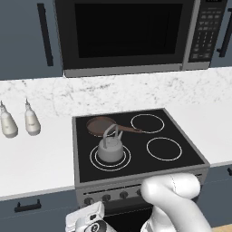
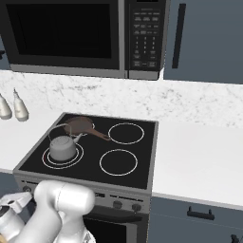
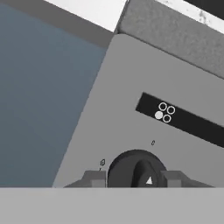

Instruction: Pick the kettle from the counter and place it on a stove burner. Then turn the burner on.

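Note:
The grey kettle [image 1: 110,149] [image 2: 62,148] stands upright on the front-left stove burner [image 1: 94,159] [image 2: 46,159], inside its double white ring. Plain white counter [image 1: 36,154] [image 2: 199,152] runs on both sides of the cooktop. My gripper [image 3: 136,178] is low at the stove's front panel. In the hand view its two fingertips [image 3: 94,178] sit against both sides of a dark round knob [image 3: 136,168], shut on it. A small burner diagram [image 3: 164,113] is printed on the panel above the knob.
A brown frying pan [image 1: 100,125] [image 2: 79,126] lies on the back-left burner, just behind the kettle. Two white bottles [image 1: 8,122] [image 2: 20,109] stand on the left counter. A microwave [image 1: 127,34] hangs above the stove. Blue-grey cabinet front [image 3: 39,109] is beside the panel.

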Controlling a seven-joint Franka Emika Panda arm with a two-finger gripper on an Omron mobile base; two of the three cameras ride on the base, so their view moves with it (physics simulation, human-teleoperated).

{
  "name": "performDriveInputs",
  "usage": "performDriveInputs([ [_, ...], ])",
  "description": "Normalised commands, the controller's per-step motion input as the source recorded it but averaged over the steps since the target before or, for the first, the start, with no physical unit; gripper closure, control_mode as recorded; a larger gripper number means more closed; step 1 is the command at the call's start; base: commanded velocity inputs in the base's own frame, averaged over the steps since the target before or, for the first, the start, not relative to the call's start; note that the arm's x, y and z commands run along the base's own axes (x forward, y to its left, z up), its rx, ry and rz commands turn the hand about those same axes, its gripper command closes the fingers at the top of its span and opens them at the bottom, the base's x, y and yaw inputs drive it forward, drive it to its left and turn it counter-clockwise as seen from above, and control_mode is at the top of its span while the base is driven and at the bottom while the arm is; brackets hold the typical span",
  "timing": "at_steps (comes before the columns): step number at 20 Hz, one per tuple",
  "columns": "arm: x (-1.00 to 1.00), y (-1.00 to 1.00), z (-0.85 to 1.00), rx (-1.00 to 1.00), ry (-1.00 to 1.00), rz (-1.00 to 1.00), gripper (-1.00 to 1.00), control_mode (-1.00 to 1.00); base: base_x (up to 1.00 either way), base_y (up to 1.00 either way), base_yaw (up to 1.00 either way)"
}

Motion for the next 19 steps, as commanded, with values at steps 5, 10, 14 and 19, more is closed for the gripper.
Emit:
performDriveInputs([
  [5, 0.01, 0.37, 0.0, -0.41, 0.15, 0.02, 1.0, -1.0, 0.0, 0.0, 0.0],
  [10, 0.15, 0.48, 0.0, -0.42, 0.23, 0.02, 1.0, -1.0, 0.0, 0.0, 0.0],
  [14, 0.04, 0.48, 0.01, -0.37, 0.15, 0.08, 1.0, -1.0, 0.0, 0.0, 0.0],
  [19, -0.05, 0.02, 0.02, -0.02, -0.05, 0.01, 1.0, -1.0, 0.0, 0.0, 0.0],
])
